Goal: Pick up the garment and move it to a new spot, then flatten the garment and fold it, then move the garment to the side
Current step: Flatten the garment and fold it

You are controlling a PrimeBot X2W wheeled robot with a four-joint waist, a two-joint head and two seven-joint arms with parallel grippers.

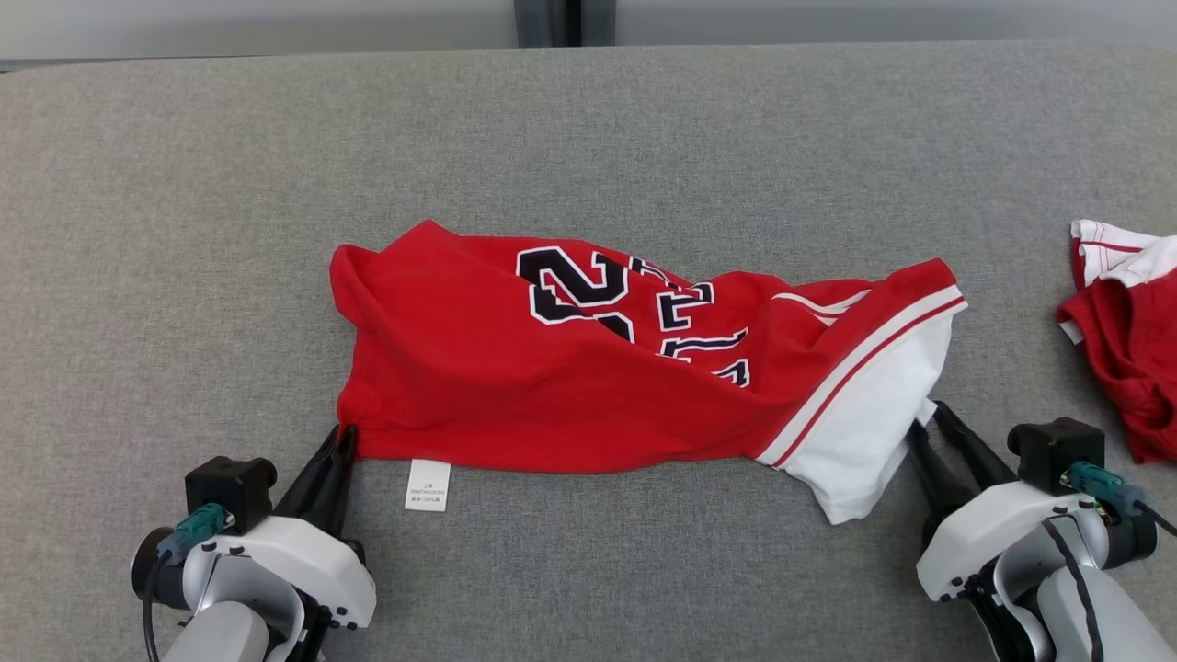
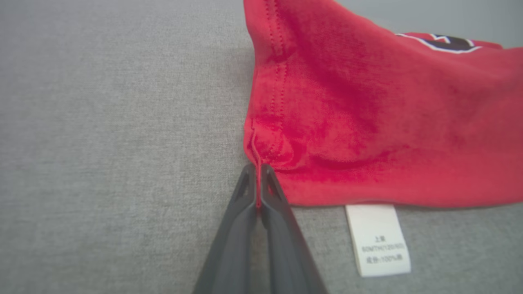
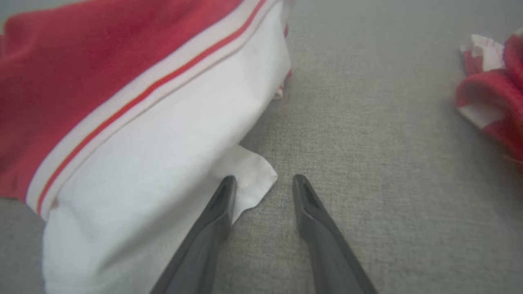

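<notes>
Pick-up step: left gripper pinched the hem corner of the red basketball-jersey garment; right gripper stood wide, white sleeve corner between its fingers. Next probably needed: right closing, joint lift.

My left gripper is clamped on the corner of the shirt, so red cloth blocks everything ahead and to its right. Leftward the grey surface lies bare. My right gripper has the white sleeve crowding its left side. Ahead and rightward is free room, until the red shorts well off right.
</notes>
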